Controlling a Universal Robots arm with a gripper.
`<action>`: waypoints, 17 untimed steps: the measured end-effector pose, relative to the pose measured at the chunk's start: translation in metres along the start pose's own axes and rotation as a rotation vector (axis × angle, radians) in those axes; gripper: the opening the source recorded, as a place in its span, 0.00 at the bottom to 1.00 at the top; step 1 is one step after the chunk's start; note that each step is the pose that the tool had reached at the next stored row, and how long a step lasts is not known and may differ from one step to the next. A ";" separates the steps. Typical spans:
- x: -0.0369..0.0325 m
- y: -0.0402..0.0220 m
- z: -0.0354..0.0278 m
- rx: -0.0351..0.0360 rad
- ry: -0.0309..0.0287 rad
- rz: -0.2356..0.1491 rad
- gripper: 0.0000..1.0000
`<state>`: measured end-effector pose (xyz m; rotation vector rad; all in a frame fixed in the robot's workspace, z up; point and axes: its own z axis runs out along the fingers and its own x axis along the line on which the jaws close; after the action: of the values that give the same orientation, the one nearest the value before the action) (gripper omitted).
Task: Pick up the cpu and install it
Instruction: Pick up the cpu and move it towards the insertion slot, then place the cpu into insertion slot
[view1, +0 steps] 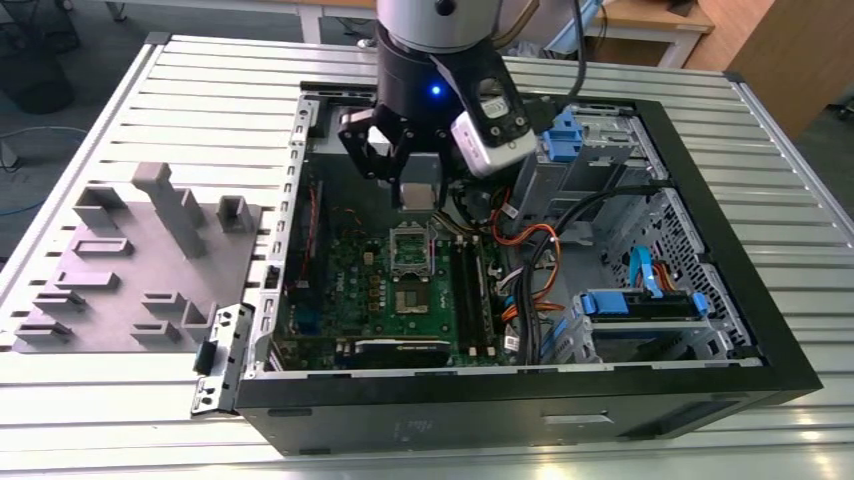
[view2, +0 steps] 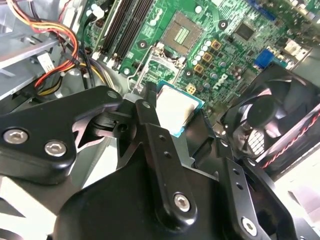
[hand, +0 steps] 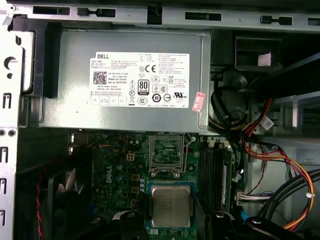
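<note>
The cpu (view1: 418, 193) is a small square chip with a silvery top, held flat between my gripper's (view1: 418, 188) fingers inside the open computer case (view1: 747, 330). It hangs above the green motherboard (view1: 360, 285), just short of the open socket (view1: 411, 250). In the second wrist view the cpu (view2: 177, 107) shows its pale top and teal rim between the black fingers (view2: 145, 120), with the socket (view2: 182, 32) beyond it. In the first wrist view the cpu (hand: 171, 205) sits close below the socket (hand: 167, 152). The gripper is shut on the cpu.
A grey power supply with a white label (hand: 135, 80) stands beside the socket. Black memory sticks (view1: 467, 290), orange and black cables (view1: 534, 245), a black fan (view2: 270, 115) and blue drive bays (view1: 641, 300) crowd the case. A grey fixture tray (view1: 134, 260) lies at the exterior view's left.
</note>
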<state>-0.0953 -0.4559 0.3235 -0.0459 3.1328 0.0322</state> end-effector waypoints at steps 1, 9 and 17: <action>0.0001 -0.0016 0.0004 0.0000 0.0001 0.000 0.47; 0.0004 -0.0073 0.0076 -0.0002 -0.0001 0.000 0.47; 0.0002 -0.0080 0.0100 0.0000 0.0000 0.000 0.47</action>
<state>-0.0951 -0.4637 0.3134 -0.0458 3.1329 0.0322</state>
